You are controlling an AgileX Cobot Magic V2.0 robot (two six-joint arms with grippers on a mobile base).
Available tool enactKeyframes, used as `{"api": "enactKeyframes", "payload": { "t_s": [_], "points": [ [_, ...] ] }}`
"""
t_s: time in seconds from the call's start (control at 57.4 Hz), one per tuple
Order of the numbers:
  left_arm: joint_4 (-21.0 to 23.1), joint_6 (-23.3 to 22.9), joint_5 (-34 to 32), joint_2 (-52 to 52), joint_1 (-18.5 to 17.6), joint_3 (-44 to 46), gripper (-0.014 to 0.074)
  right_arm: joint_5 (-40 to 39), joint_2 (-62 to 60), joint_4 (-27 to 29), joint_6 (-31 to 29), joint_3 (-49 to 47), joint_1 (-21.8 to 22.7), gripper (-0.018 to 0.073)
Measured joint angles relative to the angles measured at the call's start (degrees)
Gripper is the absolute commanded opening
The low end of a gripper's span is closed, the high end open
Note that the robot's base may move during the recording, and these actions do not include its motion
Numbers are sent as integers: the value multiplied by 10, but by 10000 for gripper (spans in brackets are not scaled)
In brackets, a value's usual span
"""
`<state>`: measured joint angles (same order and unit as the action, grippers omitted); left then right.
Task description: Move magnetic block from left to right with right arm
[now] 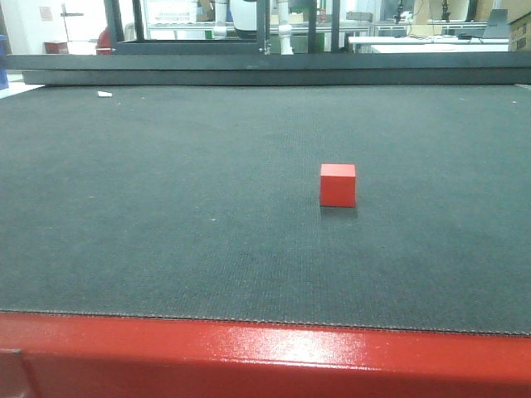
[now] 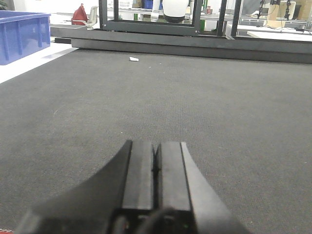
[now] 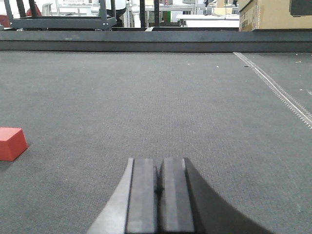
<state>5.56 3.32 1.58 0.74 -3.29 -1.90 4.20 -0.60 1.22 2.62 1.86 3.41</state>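
Note:
The magnetic block [image 1: 338, 184], a small red cube, rests on the dark grey mat [image 1: 166, 207] a little right of centre in the front view. The same block [image 3: 10, 143] shows at the left edge of the right wrist view, well left of my right gripper [image 3: 158, 163] and apart from it. That gripper is shut with nothing between its fingers. My left gripper [image 2: 156, 145] is shut too and empty, well above bare mat. Neither arm shows in the front view.
A red table edge [image 1: 249, 356] runs along the front. A dark raised rail [image 1: 265, 70] closes the far side. A small white scrap [image 1: 104, 94] lies far left. A blue crate [image 2: 22, 36] stands off the mat's left; a cardboard box [image 3: 273, 14] far right.

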Motion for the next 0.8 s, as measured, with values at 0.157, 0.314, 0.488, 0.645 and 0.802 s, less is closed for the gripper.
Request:
{"api": "enactKeyframes", "payload": {
  "t_s": [0.157, 0.314, 0.488, 0.645, 0.802],
  "points": [
    [0, 0, 0, 0, 0, 0, -126, 0, 0, 0, 0, 0, 0, 58],
    [0, 0, 0, 0, 0, 0, -126, 0, 0, 0, 0, 0, 0, 58],
    [0, 0, 0, 0, 0, 0, -126, 0, 0, 0, 0, 0, 0, 58],
    [0, 0, 0, 0, 0, 0, -126, 0, 0, 0, 0, 0, 0, 58],
    [0, 0, 0, 0, 0, 0, -126, 0, 0, 0, 0, 0, 0, 58]
  ]
}}
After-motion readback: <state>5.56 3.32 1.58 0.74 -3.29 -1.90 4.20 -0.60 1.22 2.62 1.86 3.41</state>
